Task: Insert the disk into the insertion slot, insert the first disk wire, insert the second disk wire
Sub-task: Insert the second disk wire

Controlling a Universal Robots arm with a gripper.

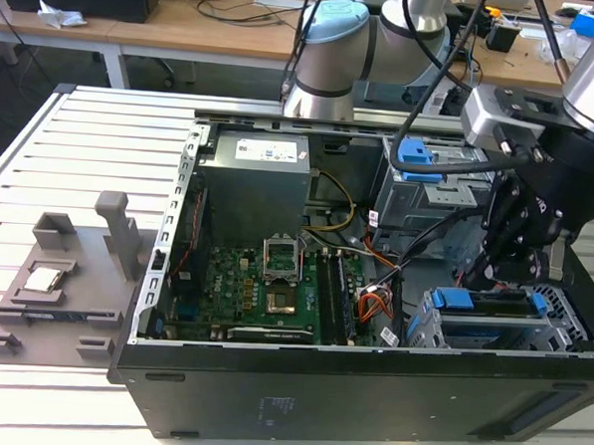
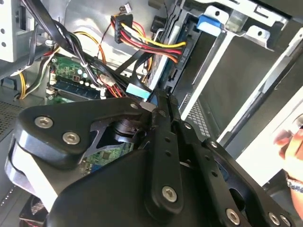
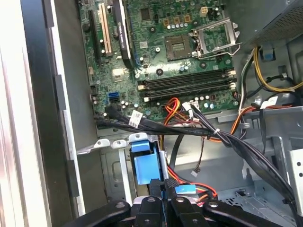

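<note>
The disk [image 1: 492, 301], framed by its bright blue carrier, sits inside the insertion slot [image 1: 562, 334], a silver perforated cage in the case's corner nearest the exterior view's right. In the first wrist view the blue carrier [image 3: 142, 163] lies just ahead of my gripper [image 3: 163, 187]. My gripper [image 1: 500, 281] hangs right over the disk. Its fingers are pressed together, and a disk wire's light-blue plug [image 2: 138, 90] sticks out at their tips. That plug [image 3: 184, 190] has red and black wires running beside it.
A taller grey cage with a blue latch [image 1: 420, 155] stands behind the slot. Black, red and orange cables [image 3: 208, 132] cross between the motherboard [image 1: 264, 291] and the cages. A grey fixture [image 1: 65, 280] lies on the table outside the case. A person's hand [image 2: 291, 142] shows beyond the case wall.
</note>
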